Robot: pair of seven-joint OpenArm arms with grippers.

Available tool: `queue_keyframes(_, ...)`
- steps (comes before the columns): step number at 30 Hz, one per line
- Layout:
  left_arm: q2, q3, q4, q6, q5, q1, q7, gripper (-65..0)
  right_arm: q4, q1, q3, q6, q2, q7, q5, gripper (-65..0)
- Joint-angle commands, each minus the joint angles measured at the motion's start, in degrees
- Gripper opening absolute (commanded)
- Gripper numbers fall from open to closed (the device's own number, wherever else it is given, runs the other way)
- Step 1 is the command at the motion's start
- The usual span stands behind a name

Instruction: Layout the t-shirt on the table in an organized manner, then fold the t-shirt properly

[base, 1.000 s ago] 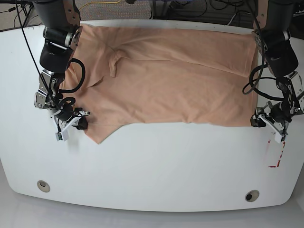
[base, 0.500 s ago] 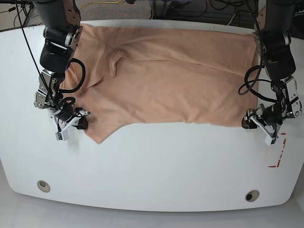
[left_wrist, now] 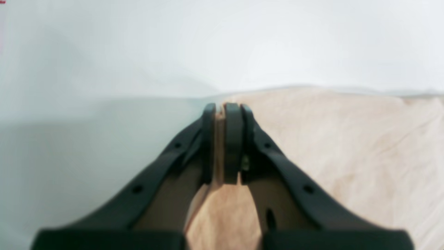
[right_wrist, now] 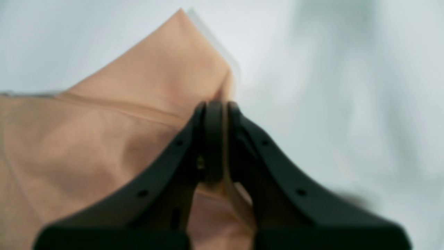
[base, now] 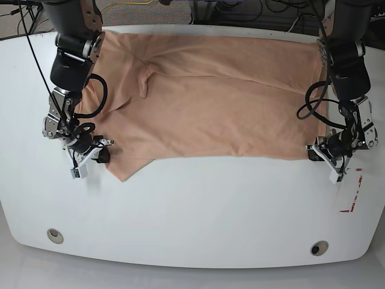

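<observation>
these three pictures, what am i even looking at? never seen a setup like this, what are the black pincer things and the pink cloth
One picture looks down from above on a white table with a peach t-shirt spread on it. Two robot arms stand at the sides. The other two pictures come from small cameras on the arms' wrists, looking along the black pincers, which are grippers. The left gripper, on the right of the overhead view, is shut on the shirt's edge; fabric shows between its fingers. The right gripper, on the overhead view's left, is likewise shut on fabric near a pointed corner. The shirt is already partly folded.
</observation>
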Motion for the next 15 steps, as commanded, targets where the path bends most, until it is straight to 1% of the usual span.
queue_keyframes(1,-0.5,0.5,0.7,-0.2,0.2,-1.3,0.8,-65.0,3.1,1.3,0.0,0.3,0.8,-1.7,0.3,-65.0)
queue_keyframes(7,-0.3,0.5,6.6,-0.2,0.1,-1.2,1.2,-65.0,9.3,1.4,-0.2,0.3,0.8,-4.4,0.3,-65.0)
queue_keyframes(11,-0.3,0.5,12.0,-0.2,0.1,-1.1,4.3,-65.0,14.0,1.6,-0.2,0.3,0.9,-8.6,0.3,-65.0)
queue_keyframes(15,-0.3,0.3,16.8,-0.2,0.0,-1.2,6.5,-65.0,19.2,1.5,-0.2,0.3,0.8,-11.5,0.3,-65.0)
